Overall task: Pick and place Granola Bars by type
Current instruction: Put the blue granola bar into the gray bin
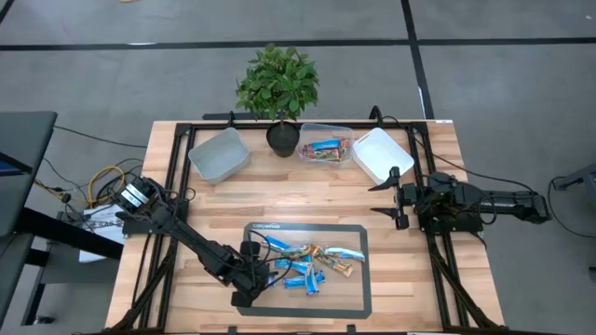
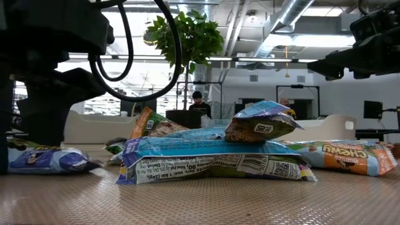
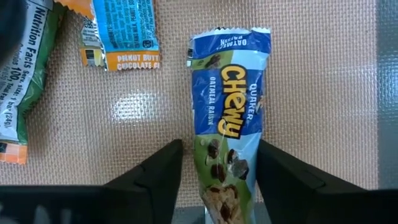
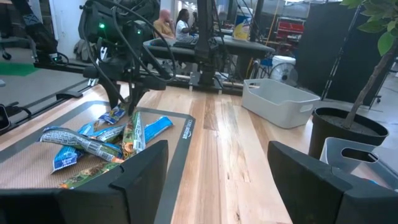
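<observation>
Granola Bars (image 1: pixel 312 263) lie heaped and overlapping mid-mat (image 1: pixel 358 290); bare mat remains along its right side. Left gripper (image 1: pixel 255 282) stands at the pile's left edge. Bins (image 1: pixel 220 154) and plant (image 1: pixel 278 88) line the counter (image 1: pixel 438 270) rear; bare wood between is passable.

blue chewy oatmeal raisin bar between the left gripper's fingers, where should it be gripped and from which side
Grip the flat blue Chewy oatmeal raisin bar across its narrow width, from straight above. It lies flat on the mat, and the open left gripper already straddles its long edges.
</observation>
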### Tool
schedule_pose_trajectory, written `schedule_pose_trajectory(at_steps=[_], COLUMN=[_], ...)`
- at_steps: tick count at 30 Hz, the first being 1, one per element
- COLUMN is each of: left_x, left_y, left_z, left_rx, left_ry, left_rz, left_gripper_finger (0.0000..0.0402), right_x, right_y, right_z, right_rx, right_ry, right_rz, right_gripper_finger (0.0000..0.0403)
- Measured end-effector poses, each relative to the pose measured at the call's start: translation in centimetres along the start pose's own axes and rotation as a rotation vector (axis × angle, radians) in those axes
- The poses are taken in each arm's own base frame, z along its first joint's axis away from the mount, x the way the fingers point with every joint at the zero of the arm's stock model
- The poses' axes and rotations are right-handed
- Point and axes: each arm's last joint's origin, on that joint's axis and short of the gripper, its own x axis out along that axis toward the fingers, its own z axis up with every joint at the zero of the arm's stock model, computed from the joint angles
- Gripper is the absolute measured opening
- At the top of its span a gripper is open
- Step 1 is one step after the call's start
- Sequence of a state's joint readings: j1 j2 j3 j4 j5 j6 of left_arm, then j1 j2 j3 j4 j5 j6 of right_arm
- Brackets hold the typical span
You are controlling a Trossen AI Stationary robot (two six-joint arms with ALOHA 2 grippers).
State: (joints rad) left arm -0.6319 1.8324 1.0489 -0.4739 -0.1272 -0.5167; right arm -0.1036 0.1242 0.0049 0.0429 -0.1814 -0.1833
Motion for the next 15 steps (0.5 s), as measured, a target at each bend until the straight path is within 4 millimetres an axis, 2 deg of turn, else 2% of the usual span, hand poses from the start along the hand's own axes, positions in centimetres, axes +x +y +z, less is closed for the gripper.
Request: schedule_pose_trajectory(at_steps=[9, 15], left_x=[-0.12, -0.31], left_y=[0.13, 0.61], left_z=[0.42, 0.87], left_rx=[0.025, 0.045], left_ry=[0.004, 0.002], left_rz=[-0.015, -0.021], left_gripper_finger=[0.0084, 0.0043], right_x=[0.00, 0.00], right_y=[0.00, 0.00], right_z=[0.00, 0.00], right_rx=[0.000, 0.000], right_ry=[0.000, 0.000], right_rz=[0.000, 0.000], right_gripper_finger=[0.0270, 0.0270])
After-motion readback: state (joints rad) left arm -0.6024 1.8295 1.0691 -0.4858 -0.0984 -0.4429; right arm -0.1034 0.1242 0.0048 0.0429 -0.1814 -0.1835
